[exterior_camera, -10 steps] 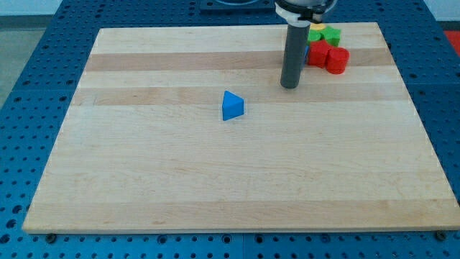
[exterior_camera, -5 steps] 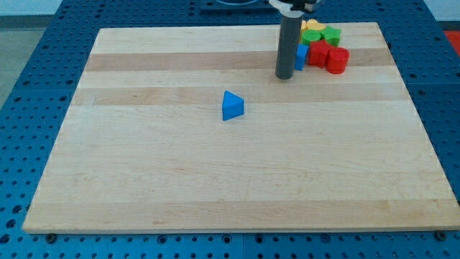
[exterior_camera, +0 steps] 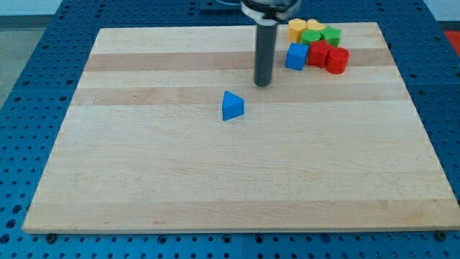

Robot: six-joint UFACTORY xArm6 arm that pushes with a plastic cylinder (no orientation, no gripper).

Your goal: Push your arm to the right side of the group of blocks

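Note:
A group of blocks sits at the view's top right of the wooden board (exterior_camera: 215, 180): a blue cube (exterior_camera: 295, 56), two red blocks (exterior_camera: 318, 53) (exterior_camera: 336, 60), two yellow blocks (exterior_camera: 298, 29) and two green blocks (exterior_camera: 313, 37) (exterior_camera: 331, 34). A lone blue triangular block (exterior_camera: 231, 106) lies near the board's middle. My tip (exterior_camera: 262, 83) rests on the board left of the group, about a block's width from the blue cube, and up and to the right of the blue triangular block. It touches no block.
The board lies on a blue perforated table (exterior_camera: 29, 86). The arm's rod comes down from the view's top edge.
My tip has moved to the view's left, away from the group, uncovering the blue cube and yellow blocks. The blocks have not moved.

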